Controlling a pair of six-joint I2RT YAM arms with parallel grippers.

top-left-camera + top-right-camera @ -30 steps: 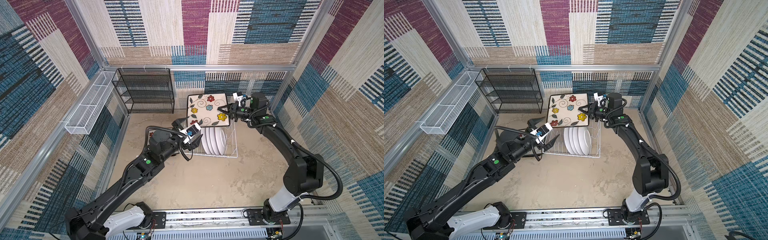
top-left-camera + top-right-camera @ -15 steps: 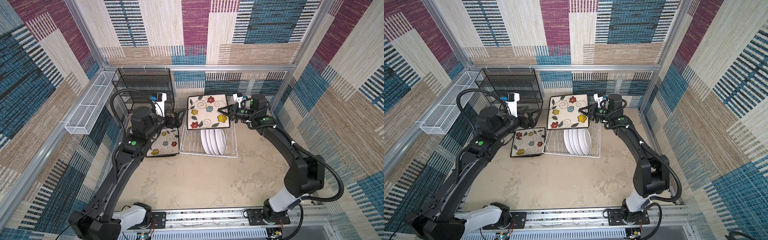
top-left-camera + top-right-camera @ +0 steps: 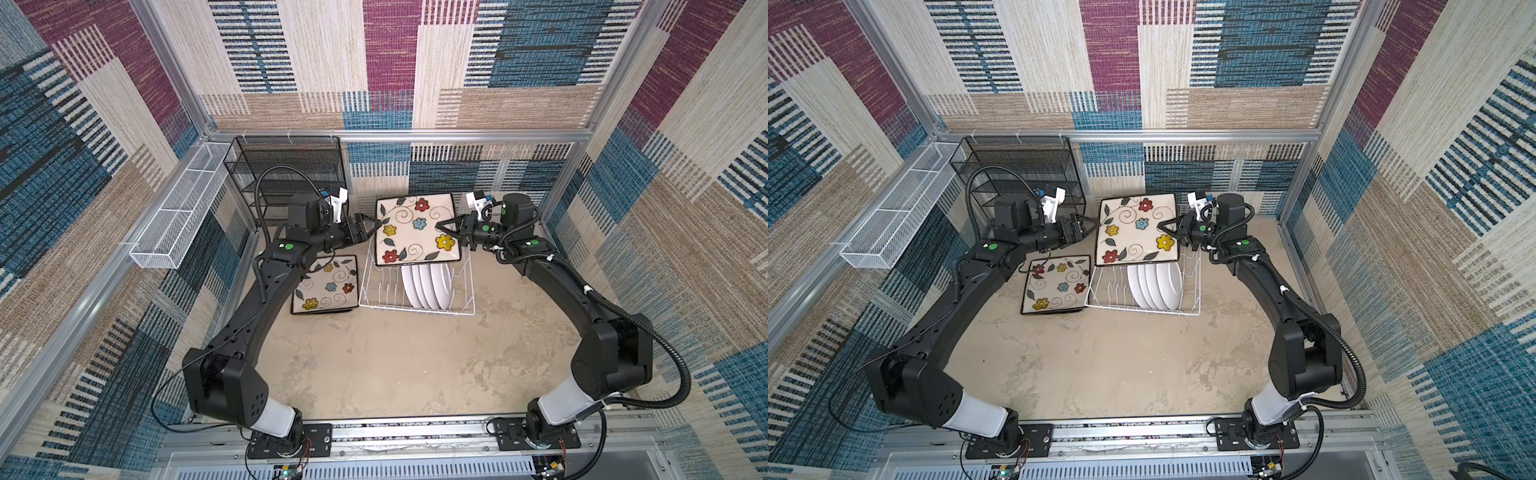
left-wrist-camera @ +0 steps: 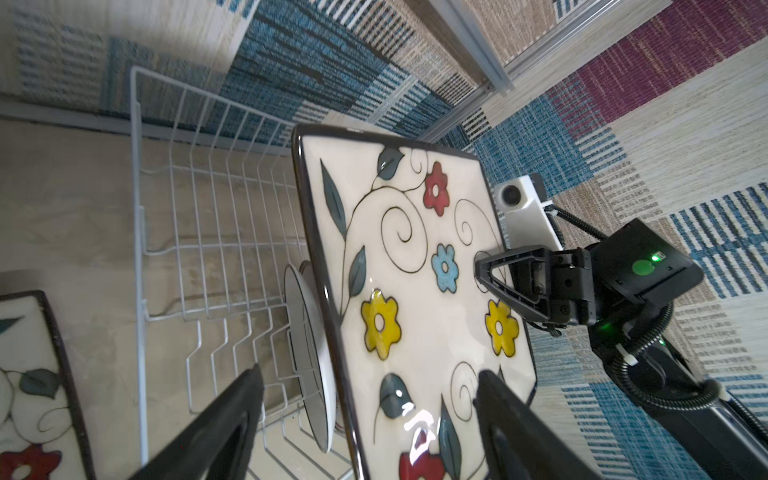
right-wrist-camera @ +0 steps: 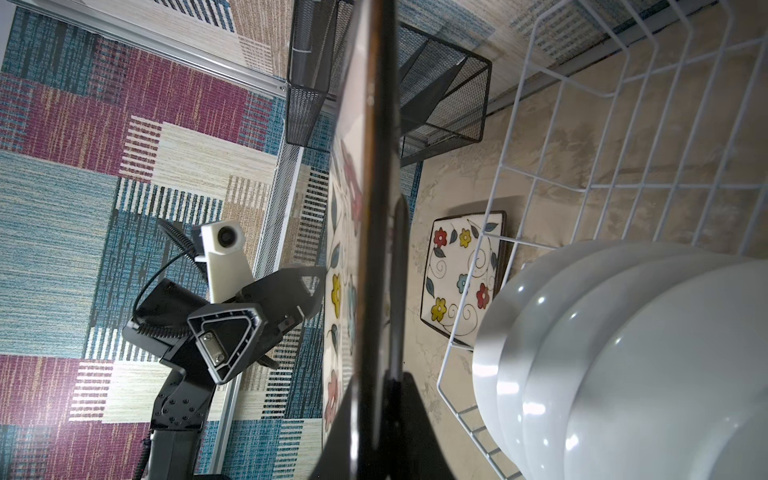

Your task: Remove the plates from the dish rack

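The right pincer [image 3: 441, 226] is clamped on one edge of a raised flowered plate [image 3: 409, 232]. The left pincer [image 3: 371, 226] stands apart, straddling the opposite edge without gripping. Below the left pincer, a second flowered plate [image 3: 326, 286] lies flat on the counter [image 3: 395, 365], already unloaded. Beneath the right pincer, four round white plates [image 3: 426, 286] stand in the rack [image 3: 380, 291], not yet taken out.
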